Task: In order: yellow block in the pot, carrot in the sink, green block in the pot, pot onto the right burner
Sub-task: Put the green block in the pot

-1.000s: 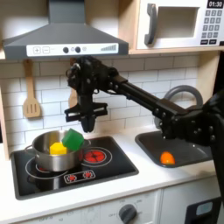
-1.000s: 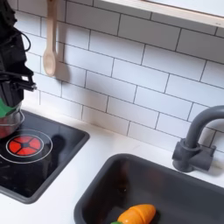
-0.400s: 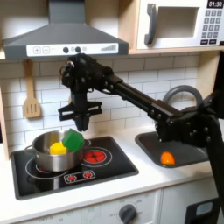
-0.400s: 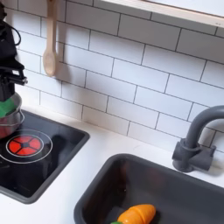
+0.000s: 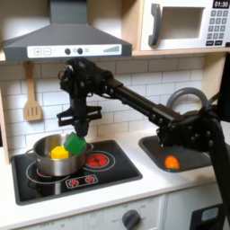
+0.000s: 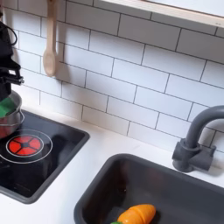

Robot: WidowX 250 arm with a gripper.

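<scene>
In the first exterior view the shiny pot stands on the left burner of the black stove. Inside it lie the yellow block and the green block, which leans up against the pot's right rim. My gripper hangs closed just above the green block, holding nothing. The carrot lies in the dark sink on the right. In the second exterior view the gripper is cut by the left edge, and the carrot lies at the bottom of the sink.
The right burner with its red ring is bare. A wooden spoon hangs on the tiled wall, and a spatula hangs left of the stove. The arched faucet stands behind the sink. A range hood hangs above.
The gripper has moved left, from beside the pot's right rim to over the green block. Both blocks, the pot and the carrot have stayed put.
</scene>
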